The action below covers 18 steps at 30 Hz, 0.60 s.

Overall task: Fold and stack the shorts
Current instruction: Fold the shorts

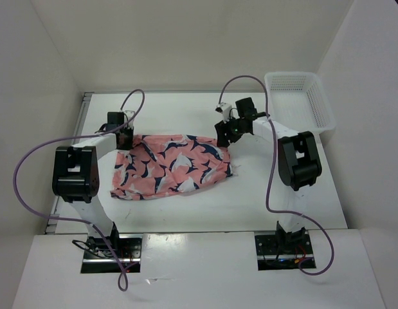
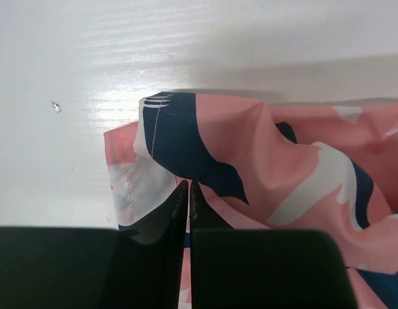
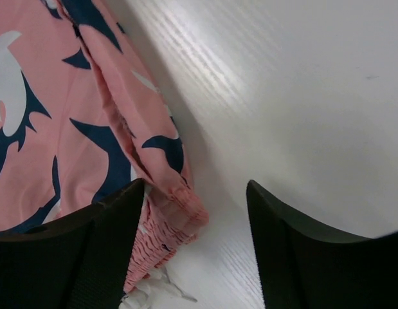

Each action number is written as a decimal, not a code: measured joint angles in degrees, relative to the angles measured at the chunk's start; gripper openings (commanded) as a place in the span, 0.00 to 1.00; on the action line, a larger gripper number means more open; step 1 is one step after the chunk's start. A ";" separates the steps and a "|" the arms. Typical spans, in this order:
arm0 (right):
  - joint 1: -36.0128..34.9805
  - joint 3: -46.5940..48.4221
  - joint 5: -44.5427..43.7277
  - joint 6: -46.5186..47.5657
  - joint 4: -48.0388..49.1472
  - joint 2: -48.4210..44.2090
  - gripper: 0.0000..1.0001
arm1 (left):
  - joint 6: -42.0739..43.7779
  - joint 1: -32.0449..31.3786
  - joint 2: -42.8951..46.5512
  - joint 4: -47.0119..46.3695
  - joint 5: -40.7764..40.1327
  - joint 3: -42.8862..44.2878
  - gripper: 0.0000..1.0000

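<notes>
The salmon-pink shorts (image 1: 170,165) with navy-and-white whale shapes lie spread on the white table, slightly rumpled. My left gripper (image 1: 125,138) is at their far left corner. In the left wrist view its fingertips (image 2: 188,188) are shut and pinch the fabric (image 2: 263,167) just behind the hem corner. My right gripper (image 1: 226,132) is at the far right corner. In the right wrist view it is open (image 3: 195,187), with the gathered elastic waistband corner (image 3: 176,209) lying between the fingers next to the left one, touching neither pad clearly.
A white perforated plastic basket (image 1: 298,96) stands at the back right, beside the right arm. White walls enclose the table on three sides. Purple cables loop from both arms. A white drawstring (image 3: 153,293) sticks out under the waistband.
</notes>
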<state>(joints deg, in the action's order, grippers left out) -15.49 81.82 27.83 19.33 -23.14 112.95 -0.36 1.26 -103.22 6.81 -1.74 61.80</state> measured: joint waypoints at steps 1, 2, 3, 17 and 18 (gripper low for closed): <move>-0.39 -0.68 0.00 0.15 0.09 0.00 0.62 | 0.11 -0.11 0.02 0.39 -0.37 0.39 0.04; -0.85 -1.38 -0.04 0.46 -0.02 0.00 0.51 | 0.11 -0.22 0.02 0.61 -0.50 0.70 0.03; -1.36 -2.10 -0.07 0.74 -0.02 0.00 0.46 | 0.17 -0.35 0.15 0.96 -0.68 1.01 0.01; -3.89 -3.23 -3.02 6.03 -0.31 -2.86 0.08 | 0.17 -0.44 11.87 11.87 -1.84 2.60 0.24; -3.89 -3.43 -3.04 6.23 -0.26 -3.76 0.12 | 0.50 -0.44 12.87 11.56 -2.19 2.49 0.34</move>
<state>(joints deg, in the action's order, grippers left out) -19.38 78.39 24.80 25.56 -23.40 109.19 0.14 0.82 -90.35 18.37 -3.92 64.29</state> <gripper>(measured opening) 0.107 0.117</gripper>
